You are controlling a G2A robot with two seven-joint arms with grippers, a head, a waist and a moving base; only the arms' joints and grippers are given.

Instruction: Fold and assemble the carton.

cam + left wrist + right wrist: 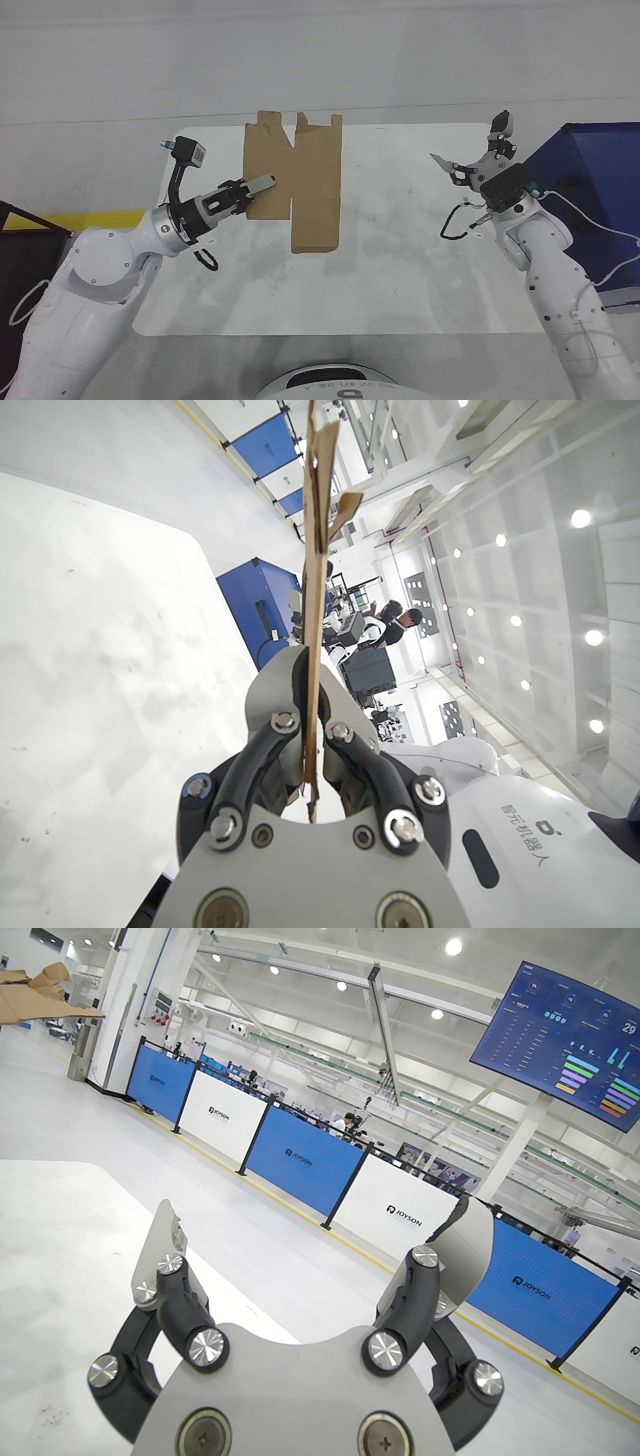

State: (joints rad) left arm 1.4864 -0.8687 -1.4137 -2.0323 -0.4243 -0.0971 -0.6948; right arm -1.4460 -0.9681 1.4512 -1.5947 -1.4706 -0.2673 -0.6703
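The carton (300,185) is a flat brown sheet with its flaps in line with the panels, so I judge the job barely begun: it is in hand, but opening it into a tube, folding the flaps and closing them are all left. The left tool (262,184) is clamped tight on the carton's edge nearest that arm, holding it over the far left part of the bench (400,280), seemingly raised off the surface. The right tool (470,140) is spread wide with nothing in it, well apart from the carton near the bench's far right corner.
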